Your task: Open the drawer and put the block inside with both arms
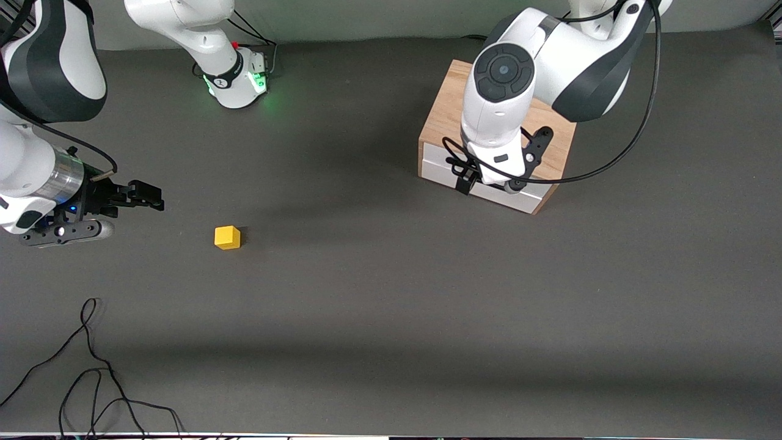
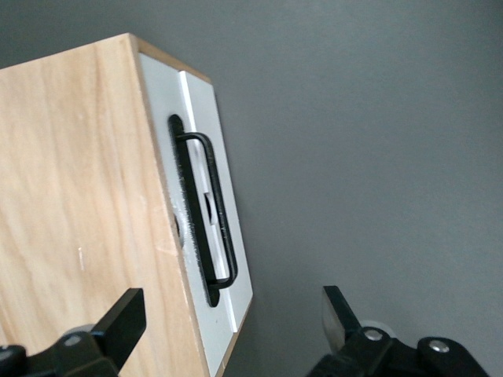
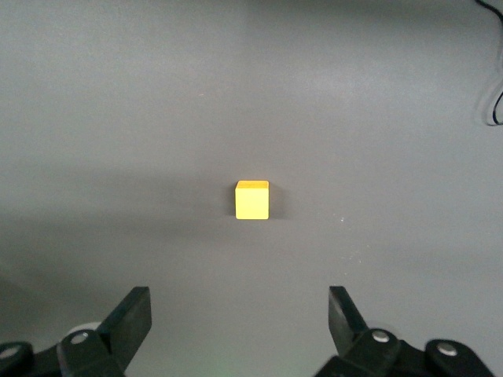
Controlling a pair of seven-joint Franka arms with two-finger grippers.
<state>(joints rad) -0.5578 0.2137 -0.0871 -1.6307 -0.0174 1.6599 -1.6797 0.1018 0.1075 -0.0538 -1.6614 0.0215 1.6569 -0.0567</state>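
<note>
The yellow block lies on the dark table toward the right arm's end. My right gripper hovers open beside it, a short way off, nothing between its fingers. The light oak box stands toward the left arm's end. Its white drawer is shut, and the black wire handle is untouched. My left gripper hangs open over the drawer's front edge, one finger over the box top and one over the table.
Loose black cables lie on the table near the front camera at the right arm's end. The right arm's green-lit base stands along the table's robot edge. A black cable loops from the left arm past the box.
</note>
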